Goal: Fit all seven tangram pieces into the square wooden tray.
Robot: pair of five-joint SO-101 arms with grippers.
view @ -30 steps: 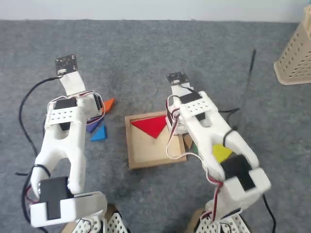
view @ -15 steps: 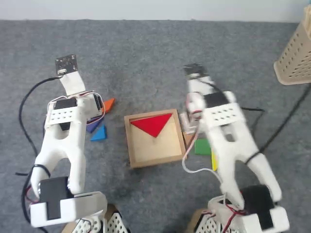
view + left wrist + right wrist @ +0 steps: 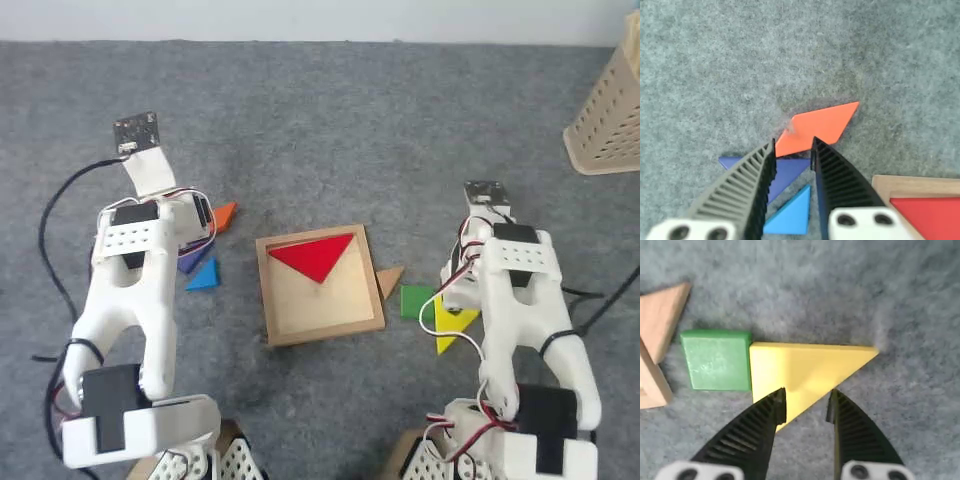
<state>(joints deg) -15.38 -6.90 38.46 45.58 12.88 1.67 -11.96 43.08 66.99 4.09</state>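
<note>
The square wooden tray (image 3: 372, 290) lies mid-table with a red triangle (image 3: 312, 257) in its far part. Right of it lie a wooden triangle (image 3: 388, 279), a green square (image 3: 414, 301) and a yellow triangle (image 3: 450, 325). My right gripper (image 3: 806, 395) is open, its fingers straddling a corner of the yellow triangle (image 3: 800, 365) beside the green square (image 3: 715, 360). My left gripper (image 3: 792, 147) is open at the near edge of an orange parallelogram (image 3: 817, 125). A dark blue triangle (image 3: 787, 172) and a light blue triangle (image 3: 792, 217) lie under it.
A beige perforated basket (image 3: 605, 110) stands at the far right edge. Black cables trail beside both arms on the grey carpet. The tray's corner (image 3: 887, 182) lies close to the left gripper, and the tray's edge (image 3: 647, 385) sits beside the green square.
The right arm has swung from over the tray to the right and now hangs over the yellow triangle; the red triangle stays in the tray. The left arm has kept still.
</note>
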